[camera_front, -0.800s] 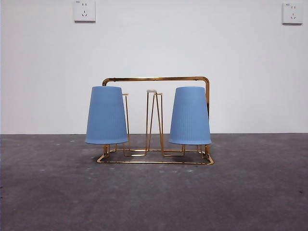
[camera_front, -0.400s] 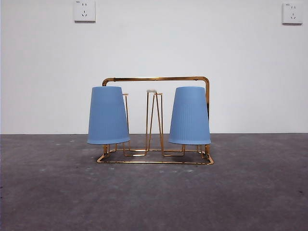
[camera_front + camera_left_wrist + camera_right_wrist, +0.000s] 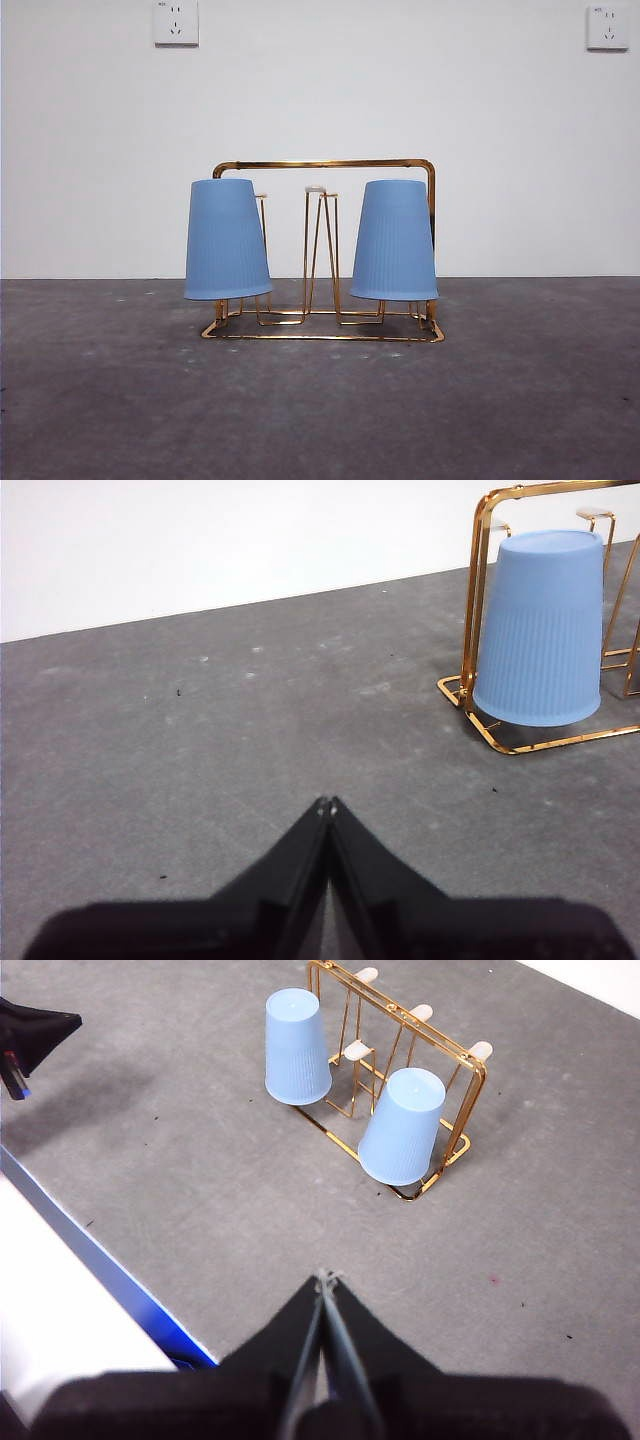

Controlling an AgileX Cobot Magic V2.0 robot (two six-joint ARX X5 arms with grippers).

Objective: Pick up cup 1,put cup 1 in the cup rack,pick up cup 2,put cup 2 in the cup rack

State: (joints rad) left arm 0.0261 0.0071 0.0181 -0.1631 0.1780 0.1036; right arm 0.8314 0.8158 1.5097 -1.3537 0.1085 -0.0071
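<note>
The gold wire cup rack (image 3: pixel 325 164) stands in the middle of the grey table. Two blue ribbed cups hang upside down on its upright loops: one at the left end (image 3: pixel 227 240), slightly tilted, and one at the right end (image 3: pixel 395 240). The middle loops are bare. My left gripper (image 3: pixel 327 803) is shut and empty, low over the table, well away from the left cup (image 3: pixel 540 630) and the rack (image 3: pixel 478 600). My right gripper (image 3: pixel 325 1277) is shut and empty, high above the table, with both cups (image 3: pixel 297 1045) (image 3: pixel 403 1125) and the rack (image 3: pixel 470 1090) far below it. Neither gripper shows in the front view.
A white wall with two sockets (image 3: pixel 176 22) (image 3: pixel 608 27) stands behind the table. The right wrist view shows the table's edge with a blue strip (image 3: pixel 110 1270) and the other arm's dark tip (image 3: pixel 30 1040) over the table.
The left cup's lower rim has swung slightly to the right on its loop. The rack and the right cup have not moved.
</note>
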